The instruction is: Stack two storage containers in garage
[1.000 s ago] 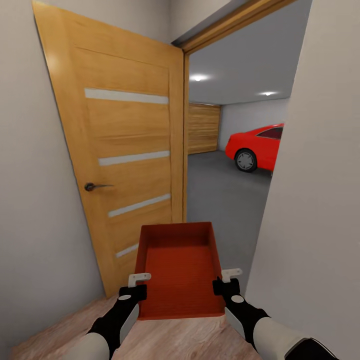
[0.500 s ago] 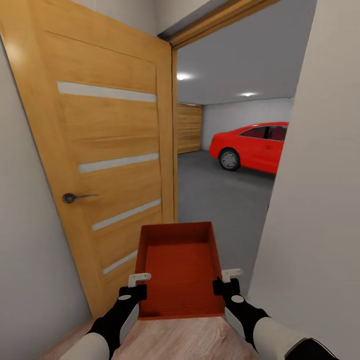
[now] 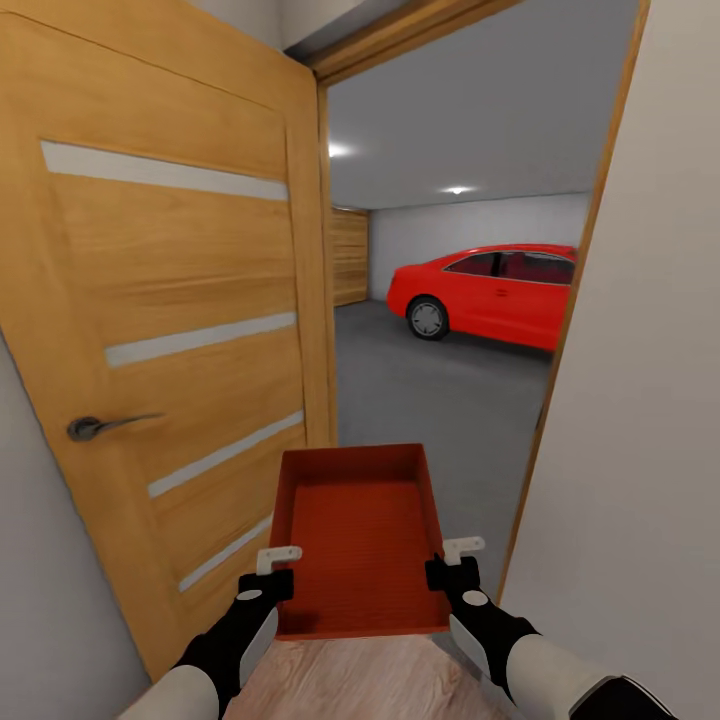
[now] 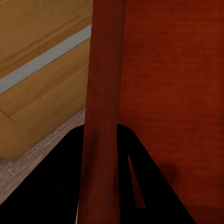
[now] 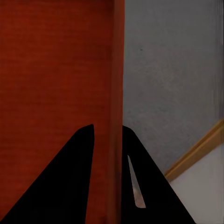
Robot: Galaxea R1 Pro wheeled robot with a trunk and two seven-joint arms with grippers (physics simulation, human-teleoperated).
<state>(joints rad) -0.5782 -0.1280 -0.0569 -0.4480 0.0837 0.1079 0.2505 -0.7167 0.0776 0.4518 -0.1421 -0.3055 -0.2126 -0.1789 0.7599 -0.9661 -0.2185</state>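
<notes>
I carry one orange-red storage container (image 3: 358,530) level in front of me, its open top up. My left gripper (image 3: 278,576) is shut on its left wall near the near corner, and my right gripper (image 3: 446,568) is shut on its right wall. In the left wrist view the thin wall (image 4: 100,102) runs between the black fingers (image 4: 56,186). The right wrist view shows the same hold on the other wall (image 5: 116,84), with the dark grey garage floor (image 5: 172,65) beyond. The second container is out of view. Ahead through the doorway lies the garage floor (image 3: 440,400).
An open wooden door with glass slits (image 3: 180,330) and a lever handle (image 3: 100,427) stands close on my left. A white wall (image 3: 640,420) and wooden door frame (image 3: 560,340) close in on the right. A red car (image 3: 490,292) is parked across the garage. Light wood planks (image 3: 350,690) lie underfoot.
The camera has moved toward the doorway: the door looms larger at the left and more of the red car shows. The container and both grippers hold the same pose.
</notes>
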